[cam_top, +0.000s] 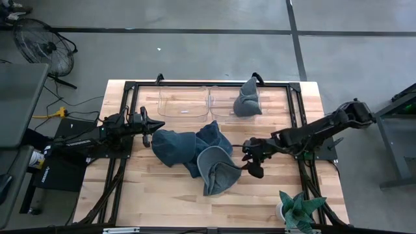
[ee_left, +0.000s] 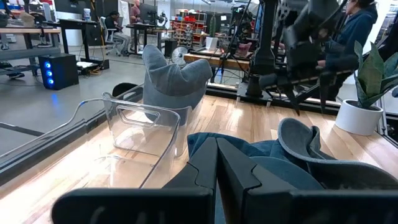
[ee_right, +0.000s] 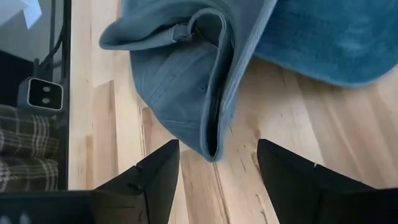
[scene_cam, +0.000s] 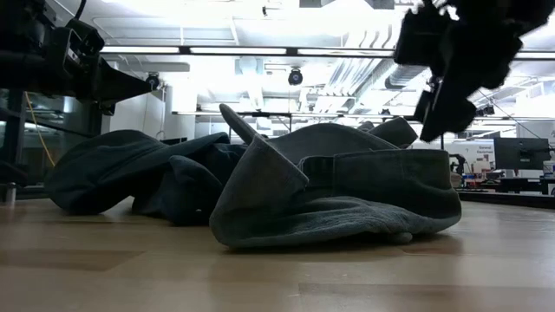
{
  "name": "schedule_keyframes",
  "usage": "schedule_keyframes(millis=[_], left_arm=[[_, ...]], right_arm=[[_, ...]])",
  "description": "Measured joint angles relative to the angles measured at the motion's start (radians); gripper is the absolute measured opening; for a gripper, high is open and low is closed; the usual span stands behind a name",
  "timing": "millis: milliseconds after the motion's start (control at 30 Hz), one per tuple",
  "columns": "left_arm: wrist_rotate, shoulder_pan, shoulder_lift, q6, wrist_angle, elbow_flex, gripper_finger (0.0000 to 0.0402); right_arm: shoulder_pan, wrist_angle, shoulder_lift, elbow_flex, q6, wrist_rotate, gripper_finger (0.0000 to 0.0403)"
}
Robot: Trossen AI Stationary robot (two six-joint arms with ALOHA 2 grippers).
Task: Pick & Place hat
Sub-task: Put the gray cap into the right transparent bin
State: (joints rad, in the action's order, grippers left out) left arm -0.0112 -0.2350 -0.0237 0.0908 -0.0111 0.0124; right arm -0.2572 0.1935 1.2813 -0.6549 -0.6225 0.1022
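- Nearest the low camera lies the grey-blue hat [scene_cam: 347, 204], crumpled on its side on the wooden table [scene_cam: 277, 277], brim edge turned up
- From above, this hat [cam_top: 218, 170] sits near the table's middle, touching a heap of darker blue hats [cam_top: 179, 148] on its left side
- The right gripper [cam_top: 253, 159] hangs just beside the hat's right edge, fingers spread wide with nothing between them; its wrist view looks down on the hat's folded rim [ee_right: 211, 124], which points into the gap between the two fingers
- The left gripper [cam_top: 153, 125] waits at the left side of the heap, fingers pressed together and empty
- Two clear bins [cam_top: 208, 103] stand at the far edge of the table; the right one already holds a grey hat [cam_top: 247, 99], so the bins are probably the drop spot
- Step in hand, as I judge it: closing in for the pick, nothing grasped yet
- To do it well: lower straight down so one finger goes each side of the doubled rim, take both layers of cloth deep between the pads, not just the lip
- Lift up and away from the blue heap, or the neighbour may drag along; a shallow pinch on limp denim would likely slip
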Motion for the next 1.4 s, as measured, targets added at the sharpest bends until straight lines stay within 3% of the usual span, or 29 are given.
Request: schedule_keyframes(millis=[267, 633, 1033, 1400], left_arm=[[0.0, 0.0, 0.0, 0.0, 0.0, 0.0, 0.0001], [0.0, 0.0, 0.0, 0.0, 0.0, 0.0, 0.0001], [0.0, 0.0, 0.0, 0.0, 0.0, 0.0, 0.0001], [0.0, 0.0, 0.0, 0.0, 0.0, 0.0, 0.0001]], right_arm=[[-0.065, -0.206, 0.0, 0.116, -0.022, -0.078, 0.0219], [-0.087, -0.316, 0.095, 0.129, -0.033, -0.096, 0.0268], [-0.086, -0.464, 0.242, 0.129, -0.053, -0.095, 0.0269], [-0.086, -0.513, 0.258, 0.129, -0.07, -0.124, 0.0253]])
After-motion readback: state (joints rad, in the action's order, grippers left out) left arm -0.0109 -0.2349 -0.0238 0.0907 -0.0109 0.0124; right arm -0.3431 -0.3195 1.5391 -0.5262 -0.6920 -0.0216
